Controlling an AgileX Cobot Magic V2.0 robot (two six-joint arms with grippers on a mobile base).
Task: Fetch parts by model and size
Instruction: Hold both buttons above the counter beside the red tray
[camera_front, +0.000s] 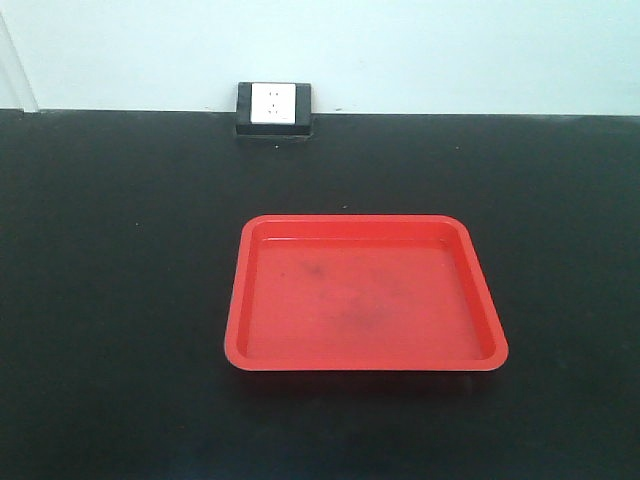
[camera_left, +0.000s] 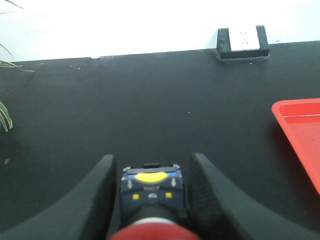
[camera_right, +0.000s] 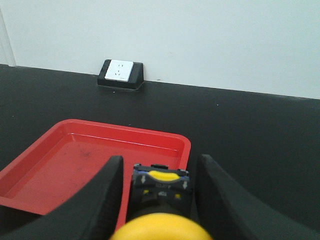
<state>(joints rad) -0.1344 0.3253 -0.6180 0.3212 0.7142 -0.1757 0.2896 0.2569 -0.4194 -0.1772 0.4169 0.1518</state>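
The red-capped push button sits between the black fingers of my left gripper, which is shut on its dark body; the red cap fills the bottom edge of the left wrist view, over bare black table to the left of the red tray. My right gripper is shut on the yellow-capped push button, held up short of the red tray. In the front view the red tray holds nothing, and neither gripper shows there.
A white wall socket in a black frame stands at the back edge of the black table. Green plant leaves reach in at the far left of the left wrist view.
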